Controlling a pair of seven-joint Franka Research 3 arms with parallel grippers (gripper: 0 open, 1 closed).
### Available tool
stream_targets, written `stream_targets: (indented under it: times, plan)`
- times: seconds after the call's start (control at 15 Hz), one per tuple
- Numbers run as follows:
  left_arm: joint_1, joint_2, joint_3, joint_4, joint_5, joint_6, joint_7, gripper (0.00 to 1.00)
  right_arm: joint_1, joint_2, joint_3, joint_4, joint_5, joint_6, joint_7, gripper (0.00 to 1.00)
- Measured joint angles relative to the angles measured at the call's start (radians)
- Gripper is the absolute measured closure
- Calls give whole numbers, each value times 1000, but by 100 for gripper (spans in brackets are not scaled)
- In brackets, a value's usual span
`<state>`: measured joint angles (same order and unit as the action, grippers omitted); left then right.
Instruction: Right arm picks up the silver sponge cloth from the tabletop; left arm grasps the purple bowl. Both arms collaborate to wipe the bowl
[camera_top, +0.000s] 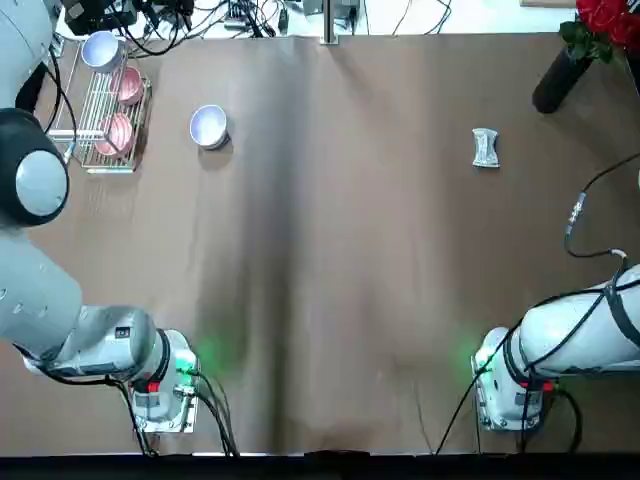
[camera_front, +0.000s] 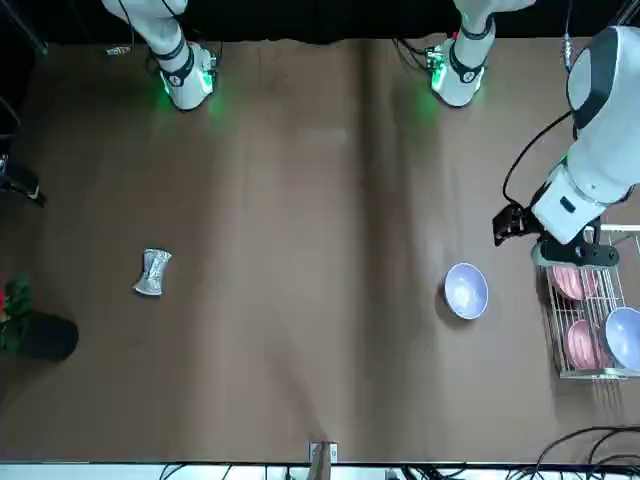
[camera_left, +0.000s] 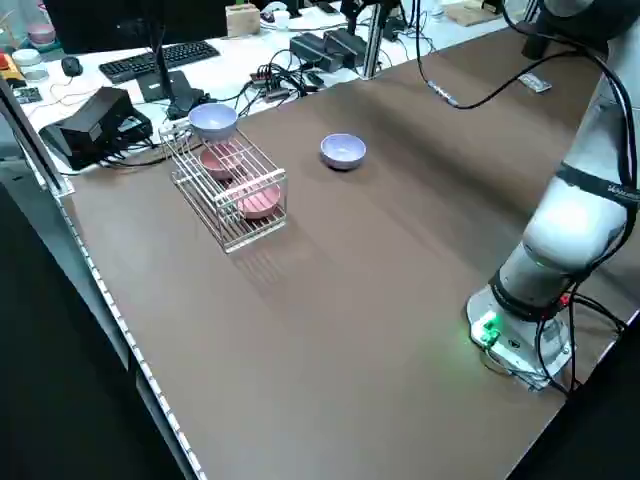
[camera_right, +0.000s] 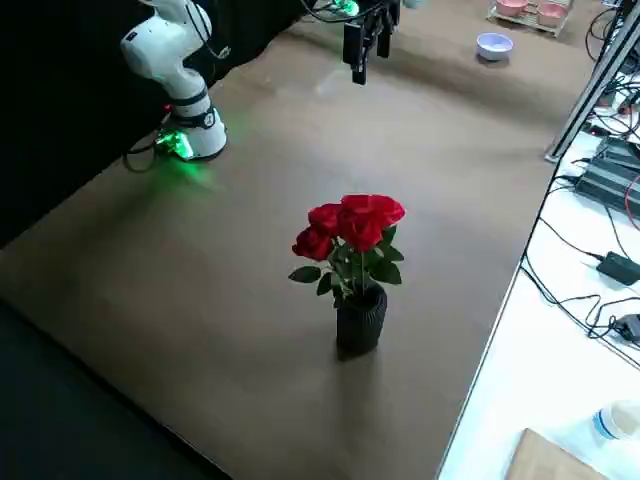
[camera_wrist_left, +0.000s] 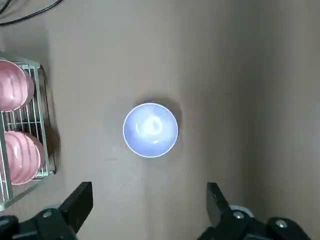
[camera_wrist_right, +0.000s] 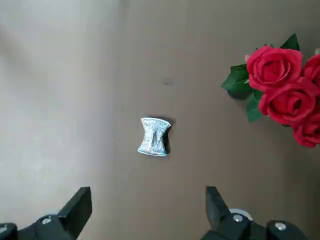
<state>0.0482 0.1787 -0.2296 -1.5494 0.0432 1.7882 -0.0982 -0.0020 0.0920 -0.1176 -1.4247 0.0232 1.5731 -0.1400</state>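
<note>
1. near edge: both arms are mounted along this side of the wide matte brown tabletop.
2. left gripper: raised on the rack side of the table, fingers spread, grasping nothing.
3. right gripper: raised above the cloth side, fingers parted, grasping nothing.
4. workpiece a, the small silvery wrinkled sponge cloth with a pinched waist: lies flat on the tabletop, well apart from the bowl.
5. workpiece b, the small round pale lavender bowl with a glossy inside: stands upright beside the silver wire rack holding bowls, not touching it.
6. far right: red roses in a ribbed black vase stand beyond the cloth; allow clearance.
7. current step, as judged: approach, before either pick-up.
8. next move: centre the right gripper over the cloth's waist, lower, close. align the left gripper with the bowl's rim, keeping clear of the rack; grip without tipping. wiping follows.
</note>
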Motion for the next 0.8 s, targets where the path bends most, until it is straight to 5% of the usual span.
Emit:
stream_targets:
  times: [0.53, 0.8]
  plan:
    - [3, 7, 3, 0, 0, 0, -17, 0, 0, 0, 0, 0, 6, 1, 0, 0]
    - [66, 87, 9, -6, 0, 10, -34, 0, 4, 17, 9, -6, 15, 6, -1, 0]
